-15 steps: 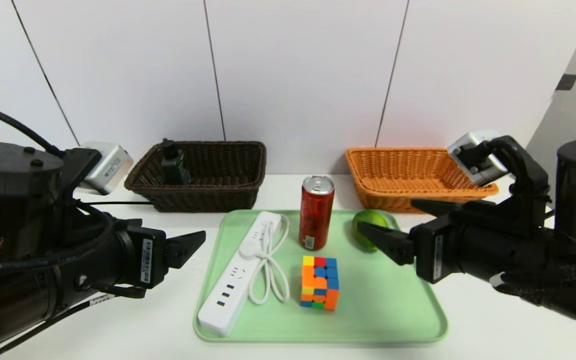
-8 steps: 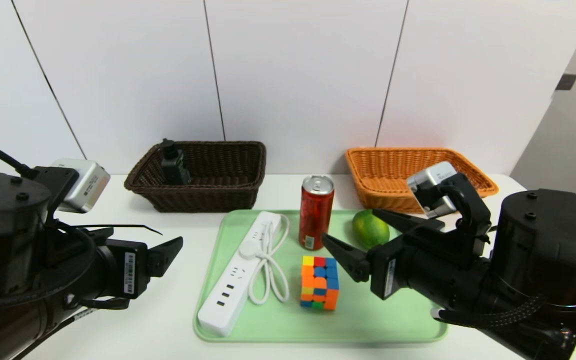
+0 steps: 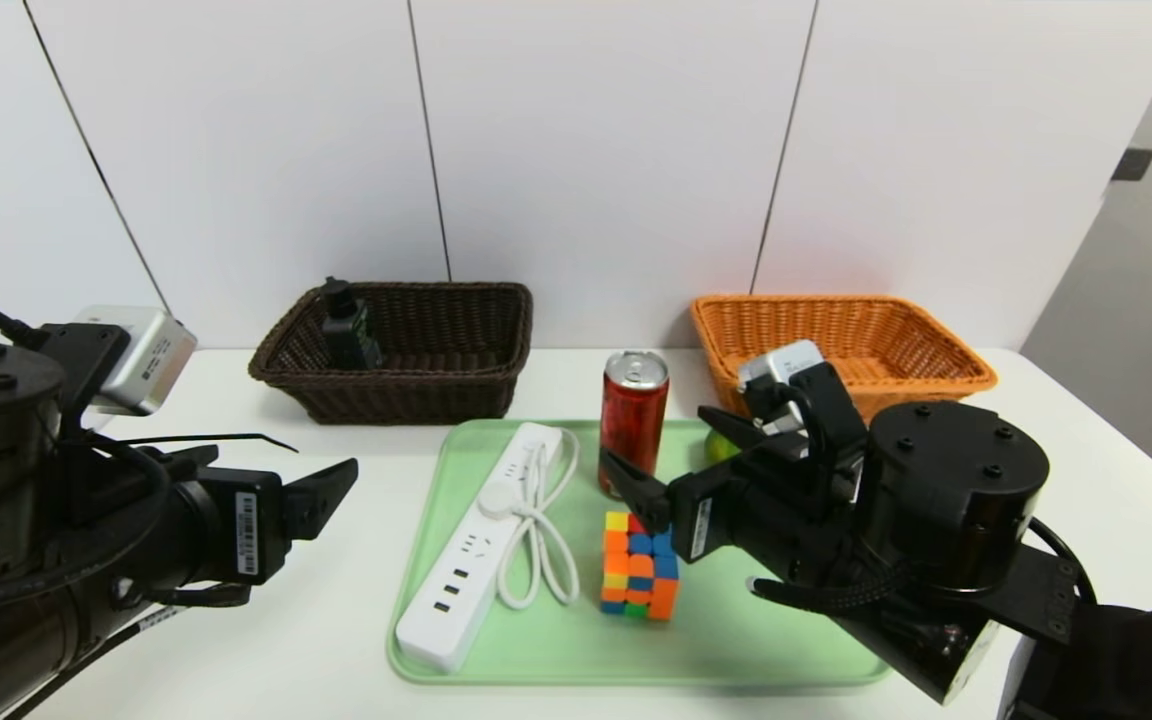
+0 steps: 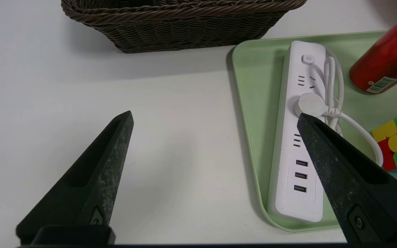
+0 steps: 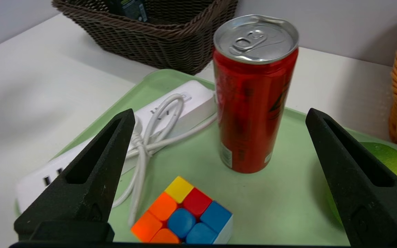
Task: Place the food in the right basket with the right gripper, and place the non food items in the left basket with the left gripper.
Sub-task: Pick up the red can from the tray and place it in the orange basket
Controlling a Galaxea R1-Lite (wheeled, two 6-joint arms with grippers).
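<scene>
Likely lab: white panelled wall [image 3: 596,150], bare white tabletop [image 3: 336,640].

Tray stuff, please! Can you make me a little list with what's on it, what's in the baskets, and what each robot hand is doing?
tray: green
on tray: red can, puzzle cube, white power strip, green fruit
can: standing up
fruit: partly hidden by the right gripper
dark basket: black bottle inside
orange basket: nothing seen inside
right gripper: fingers open, aimed at the can, holding nothing
left gripper: fingers open, beside the tray, holding nothing
</scene>
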